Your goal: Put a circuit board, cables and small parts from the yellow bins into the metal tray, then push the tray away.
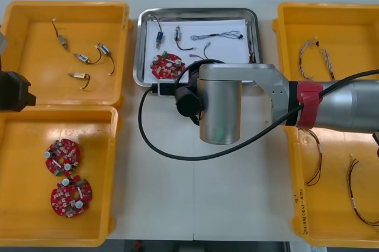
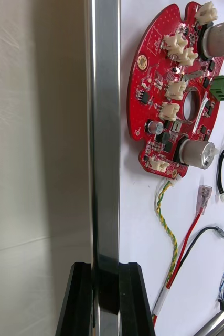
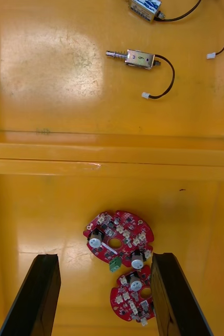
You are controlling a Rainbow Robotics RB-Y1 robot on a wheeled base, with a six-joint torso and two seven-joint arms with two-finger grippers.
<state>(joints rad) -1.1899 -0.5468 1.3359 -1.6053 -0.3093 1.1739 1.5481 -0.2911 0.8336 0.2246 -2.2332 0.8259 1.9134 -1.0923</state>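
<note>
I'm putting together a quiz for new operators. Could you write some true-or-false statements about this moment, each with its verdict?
1. The right gripper is shut on the tray rim. True.
2. The tray holds no circuit board. False: one red board lies in it.
3. The left gripper is open above a yellow bin. True.
4. That bin holds only cables. False: it holds two boards.
</note>
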